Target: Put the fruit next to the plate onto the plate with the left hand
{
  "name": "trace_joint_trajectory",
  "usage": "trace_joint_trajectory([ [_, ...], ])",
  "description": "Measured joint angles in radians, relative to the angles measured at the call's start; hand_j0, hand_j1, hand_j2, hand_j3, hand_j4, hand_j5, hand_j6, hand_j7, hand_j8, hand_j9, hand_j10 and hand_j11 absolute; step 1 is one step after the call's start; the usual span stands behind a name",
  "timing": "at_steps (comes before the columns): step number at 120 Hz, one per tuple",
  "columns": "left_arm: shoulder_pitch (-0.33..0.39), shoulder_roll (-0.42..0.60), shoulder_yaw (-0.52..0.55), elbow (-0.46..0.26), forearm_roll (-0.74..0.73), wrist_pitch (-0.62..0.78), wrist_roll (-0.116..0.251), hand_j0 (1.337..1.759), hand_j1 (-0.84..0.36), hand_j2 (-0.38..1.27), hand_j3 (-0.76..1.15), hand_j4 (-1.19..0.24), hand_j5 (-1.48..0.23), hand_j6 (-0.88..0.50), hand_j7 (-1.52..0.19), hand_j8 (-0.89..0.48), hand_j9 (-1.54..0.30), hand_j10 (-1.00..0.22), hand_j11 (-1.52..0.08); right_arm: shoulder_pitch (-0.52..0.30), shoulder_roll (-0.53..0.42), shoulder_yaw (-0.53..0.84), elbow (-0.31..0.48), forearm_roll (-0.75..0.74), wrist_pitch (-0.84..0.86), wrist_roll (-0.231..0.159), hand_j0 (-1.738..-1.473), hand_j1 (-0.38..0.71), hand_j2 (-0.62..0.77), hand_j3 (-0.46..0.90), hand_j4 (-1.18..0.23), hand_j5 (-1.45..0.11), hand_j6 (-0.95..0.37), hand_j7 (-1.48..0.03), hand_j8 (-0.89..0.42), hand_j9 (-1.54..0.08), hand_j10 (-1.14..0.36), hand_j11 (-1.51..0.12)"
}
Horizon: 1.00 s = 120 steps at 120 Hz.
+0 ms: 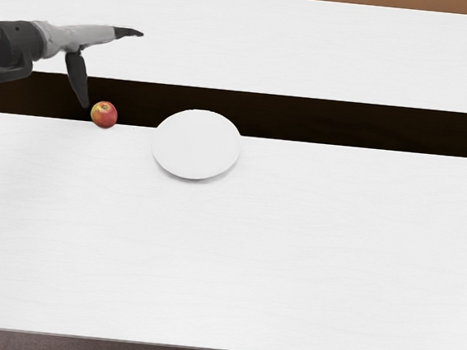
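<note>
Apple [103, 114] lies on the bench [290, 271] just left of the plate [197, 144], apart from its rim, so no part of the transfer is done. The left robot hand [82, 45] hovers further left of the plate, fingers stretched out and holding nothing. Its thumb points down, tip close beside the apple; I cannot tell whether it touches. Grasping, lifting and placing are all left. It looks small, round and red with a yellow-green patch, and would probably roll.

No readable text or label, it seems.
</note>
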<state>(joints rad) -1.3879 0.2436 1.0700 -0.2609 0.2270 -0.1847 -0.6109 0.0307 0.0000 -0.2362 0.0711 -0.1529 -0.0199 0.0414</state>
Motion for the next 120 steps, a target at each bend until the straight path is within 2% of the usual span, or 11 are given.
trace_joint_trajectory([
  [9, -0.018, 0.0, 0.02, -0.001, 0.002, -0.094, 0.0, 1.658, 0.33, 0.01, 0.0, -0.03, -0.03, -0.03, -0.03, -0.03, -0.03, -0.02, -0.03, 0.0, 0.0, 0.0, 0.0, 0.0, 0.0, 0.0, -1.658, -0.35, 0.0, 0.0, 0.0, 0.0, 0.0, 0.0, 0.0, 0.0, 0.0, 0.0],
  [18, -0.007, -0.004, 0.03, 0.0, 0.006, -0.14, 0.0, 1.658, 0.33, 0.01, 0.0, -0.03, -0.03, -0.03, -0.03, -0.03, -0.03, -0.02, -0.03, 0.0, 0.0, 0.0, 0.0, 0.0, 0.0, 0.0, -1.658, -0.35, 0.0, 0.0, 0.0, 0.0, 0.0, 0.0, 0.0, 0.0, 0.0, 0.0],
  [47, -0.041, -0.057, 0.035, 0.002, 0.071, -0.199, 0.0, 1.658, 0.33, 0.01, 0.0, -0.02, -0.02, -0.02, -0.02, -0.02, -0.02, -0.02, -0.02, 0.0, 0.0, 0.0, 0.0, 0.0, 0.0, 0.0, -1.658, -0.35, 0.0, 0.0, 0.0, 0.0, 0.0, 0.0, 0.0, 0.0, 0.0, 0.0],
  [58, -0.027, -0.064, 0.033, 0.033, 0.077, -0.204, 0.001, 1.658, 0.33, 0.01, 0.0, -0.02, -0.02, -0.02, -0.02, -0.02, -0.02, -0.02, -0.02, 0.0, 0.0, 0.0, 0.0, 0.0, 0.0, 0.0, -1.658, -0.35, 0.0, 0.0, 0.0, 0.0, 0.0, 0.0, 0.0, 0.0, 0.0, 0.0],
  [62, -0.026, -0.073, 0.033, 0.042, 0.08, -0.204, 0.029, 1.658, 0.33, 0.01, 0.0, -0.02, -0.02, -0.02, -0.02, -0.02, -0.02, -0.02, -0.02, 0.0, 0.0, 0.0, 0.0, 0.0, 0.0, 0.0, -1.658, -0.35, 0.0, 0.0, 0.0, 0.0, 0.0, 0.0, 0.0, 0.0, 0.0, 0.0],
  [78, -0.025, -0.086, 0.031, 0.073, 0.082, -0.206, 0.201, 1.658, 0.33, 0.0, 0.0, -0.02, -0.02, -0.02, -0.02, -0.02, -0.02, -0.02, -0.02, 0.0, 0.0, 0.0, 0.0, 0.0, 0.0, 0.0, -1.658, -0.35, 0.0, 0.0, 0.0, 0.0, 0.0, 0.0, 0.0, 0.0, 0.0, 0.0],
  [85, -0.025, -0.104, 0.03, 0.079, 0.08, -0.206, 0.251, 1.658, 0.33, 0.0, 0.0, -0.02, -0.02, -0.02, -0.02, -0.02, -0.02, -0.02, -0.02, 0.0, 0.0, 0.0, 0.0, 0.0, 0.0, 0.0, -1.658, -0.35, 0.0, 0.0, 0.0, 0.0, 0.0, 0.0, 0.0, 0.0, 0.0, 0.0],
  [95, -0.013, -0.131, 0.03, 0.083, 0.079, -0.206, 0.288, 1.658, 0.33, 0.0, 0.0, -0.02, -0.02, -0.02, -0.02, -0.02, -0.02, -0.02, -0.02, 0.0, 0.0, 0.0, 0.0, 0.0, 0.0, 0.0, -1.658, -0.35, 0.0, 0.0, 0.0, 0.0, 0.0, 0.0, 0.0, 0.0, 0.0, 0.0],
  [116, 0.031, -0.145, 0.032, 0.11, 0.083, -0.203, 0.315, 1.658, 0.32, 0.01, 0.0, -0.03, -0.03, -0.03, -0.03, -0.03, -0.03, -0.03, -0.03, 0.0, 0.0, 0.0, 0.0, 0.0, 0.0, 0.0, -1.658, -0.35, 0.0, 0.0, 0.0, 0.0, 0.0, 0.0, 0.0, 0.0, 0.0, 0.0],
  [120, 0.032, -0.157, 0.033, 0.114, 0.084, -0.203, 0.337, 1.658, 0.3, 0.01, 0.0, -0.05, -0.06, -0.05, -0.06, -0.05, -0.06, -0.05, -0.06, 0.0, 0.0, 0.0, 0.0, 0.0, 0.0, 0.0, -1.658, -0.35, 0.0, 0.0, 0.0, 0.0, 0.0, 0.0, 0.0, 0.0, 0.0, 0.0],
])
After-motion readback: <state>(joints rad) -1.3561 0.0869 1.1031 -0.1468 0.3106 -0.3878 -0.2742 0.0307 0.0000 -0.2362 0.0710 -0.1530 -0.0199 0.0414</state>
